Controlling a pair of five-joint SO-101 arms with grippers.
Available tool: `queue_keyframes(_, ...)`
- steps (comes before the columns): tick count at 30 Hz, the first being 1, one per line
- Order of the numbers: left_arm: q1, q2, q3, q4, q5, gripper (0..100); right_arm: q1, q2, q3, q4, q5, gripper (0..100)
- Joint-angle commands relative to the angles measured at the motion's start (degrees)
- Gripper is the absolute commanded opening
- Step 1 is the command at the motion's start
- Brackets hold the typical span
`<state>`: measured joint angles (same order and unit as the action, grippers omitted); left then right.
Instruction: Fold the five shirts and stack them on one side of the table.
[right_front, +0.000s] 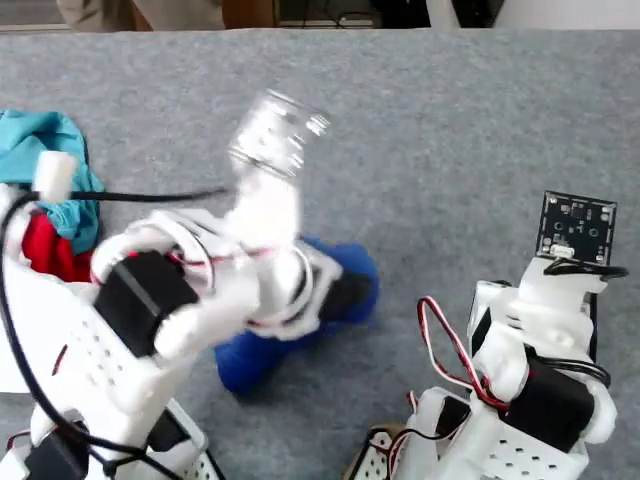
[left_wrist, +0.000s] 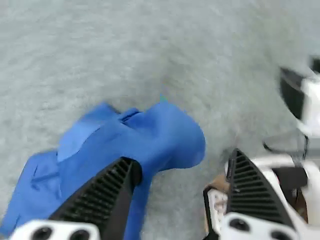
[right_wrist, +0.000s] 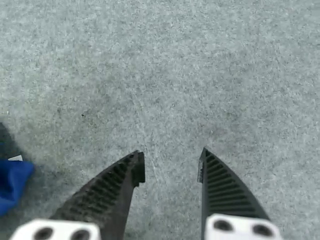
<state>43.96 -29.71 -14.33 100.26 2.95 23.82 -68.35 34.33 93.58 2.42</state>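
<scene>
A crumpled blue shirt (right_front: 250, 355) lies on the grey felt table (right_front: 450, 130), left of centre near the front. My left gripper (left_wrist: 182, 165) hangs open above it, one finger over the cloth and the other over bare felt; in the high view its arm (right_front: 200, 290) covers much of the shirt. The blue shirt (left_wrist: 150, 140) is bunched, with a collar fold showing. My right gripper (right_wrist: 167, 165) is open over bare felt, with an edge of the blue shirt (right_wrist: 10, 185) off to one side.
A teal shirt (right_front: 45, 140) and a red shirt (right_front: 45, 250) are piled at the table's left edge, with something white (right_front: 25, 330) beside them, partly behind the left arm. The right arm (right_front: 540, 350) stands at the front right.
</scene>
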Motion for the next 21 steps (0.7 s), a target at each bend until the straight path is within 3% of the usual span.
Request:
queue_keyframes(1, 1.05, 0.22, 2.64, 0.44, -8.26, 26, 2.33, 0.57, -2.68, -1.05, -0.79, 19.6)
queue_keyframes(8, -4.92, 4.44, 13.36, 0.35, -24.62, 6, 5.93, 0.57, -2.68, -0.88, -0.88, 19.6)
queue_keyframes(15, -10.11, 5.32, 14.42, 0.09, -27.08, 9, 5.49, 0.57, -2.68, -0.88, -0.88, 19.6)
queue_keyframes(18, -19.34, 5.32, 14.86, 0.09, -27.08, 13, 5.85, 0.57, -2.68, -0.53, -0.7, 19.6)
queue_keyframes(21, -33.49, 5.85, 14.77, 0.09, -27.08, 14, 5.85, 0.84, -2.68, 1.58, -0.62, 19.6)
